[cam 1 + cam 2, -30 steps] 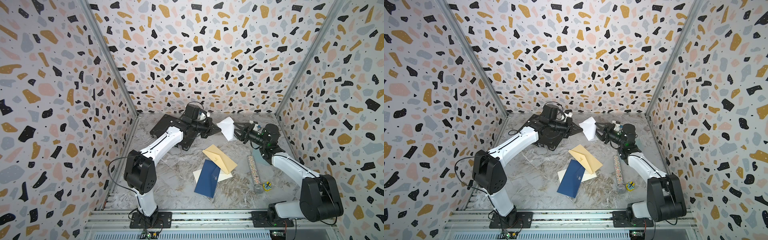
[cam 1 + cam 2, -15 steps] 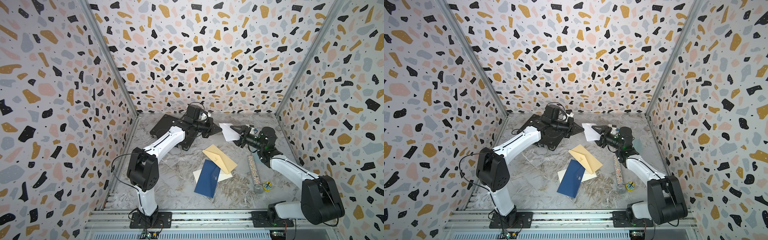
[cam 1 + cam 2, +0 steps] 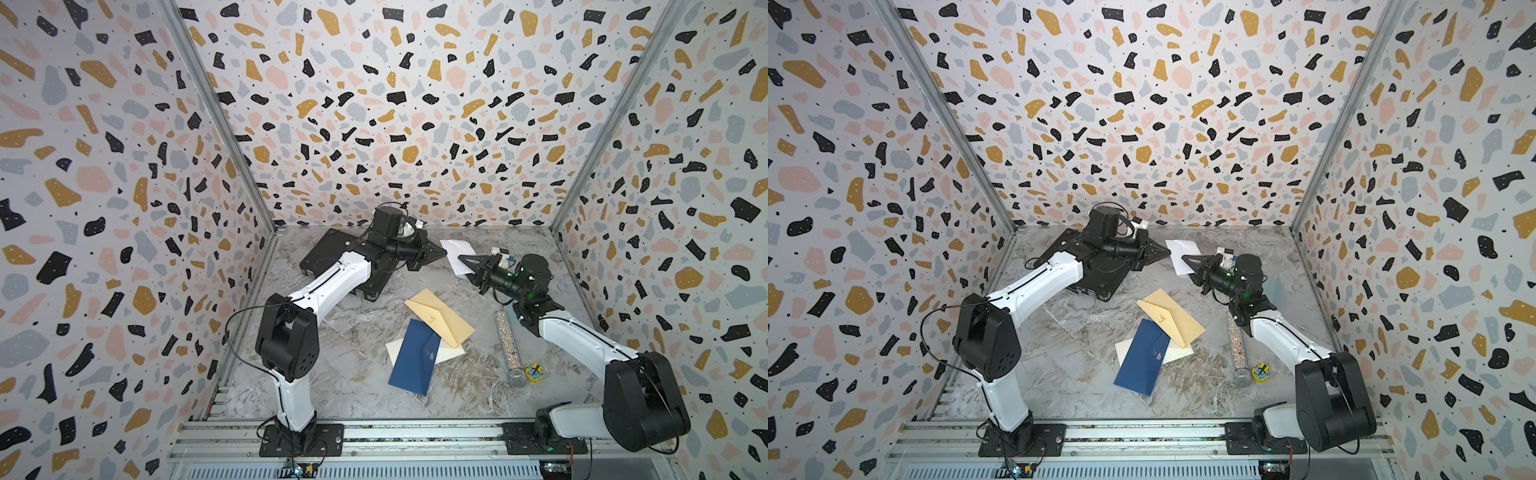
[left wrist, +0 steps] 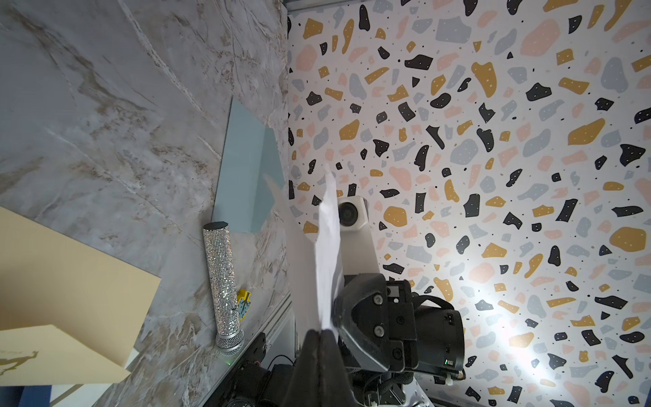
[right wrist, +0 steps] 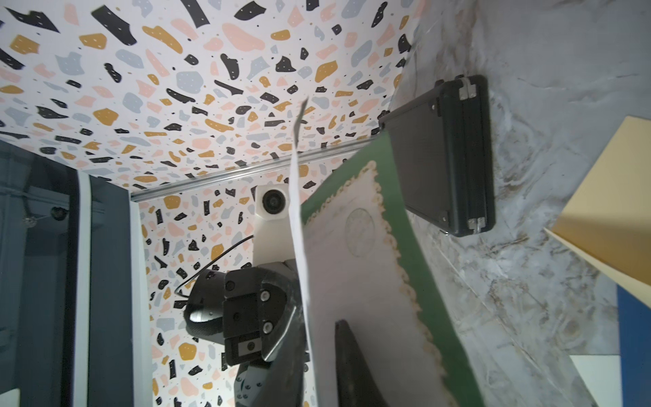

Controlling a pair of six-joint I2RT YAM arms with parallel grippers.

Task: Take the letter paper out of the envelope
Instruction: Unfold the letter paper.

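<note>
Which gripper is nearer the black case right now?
Left. The left gripper sits just beside the black case, shut on the white sheet. The right gripper grips that sheet from the opposite side, farther from the case.

Both arms share one build. The left arm, left of centre in both top views, has glossy white link shells with a thin dark seam, set between bulky matt black joint housings dotted with small holes. The right arm, at lower right, looks the same, and a small green light glows on its black wrist. A thin black cable loops beside the left arm's big joint. Each arm is bolted to a black base plate. The left gripper and right gripper are black, with wedge-shaped fingers tapering to points. In the wrist views their angular housings carry round silver screws. A white camera pod with a dark round lens is mounted on a white bracket.
</note>
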